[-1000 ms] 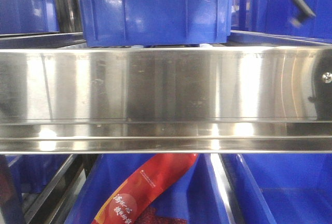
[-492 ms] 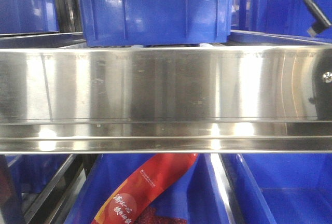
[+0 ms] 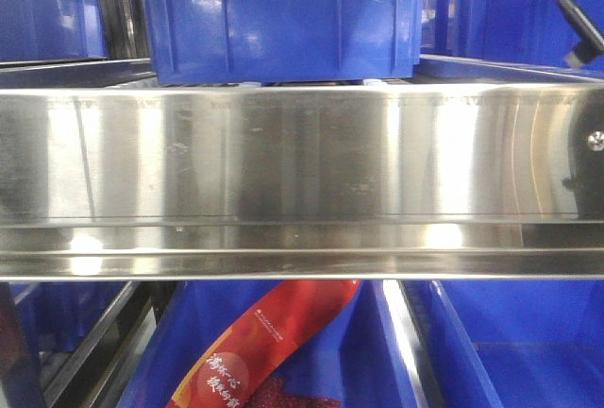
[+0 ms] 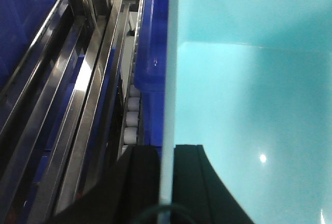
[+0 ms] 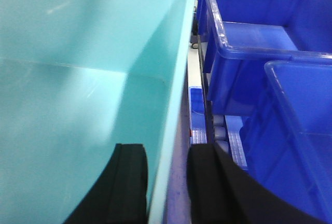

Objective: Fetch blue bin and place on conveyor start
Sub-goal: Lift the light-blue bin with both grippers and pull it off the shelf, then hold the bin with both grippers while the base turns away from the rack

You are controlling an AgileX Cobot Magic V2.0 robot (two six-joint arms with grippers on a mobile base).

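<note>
A steel shelf (image 3: 302, 172) is carrying dark blue crates. One crate (image 3: 283, 11) is sitting on the upper level just behind the front edge, and more (image 3: 510, 342) are sitting on the level below. White rollers (image 4: 130, 117) are lining a track beside a crate's wall. The bin (image 5: 78, 79) is standing just beside two crates (image 5: 259, 37); its base is hidden.

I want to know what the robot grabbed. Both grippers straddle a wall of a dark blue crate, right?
Not quite. What they straddle is pale turquoise, not dark blue: it is the blue bin. The left wrist view shows the left gripper with a finger on each side of the bin's wall. The right wrist view shows the right gripper likewise.
</note>
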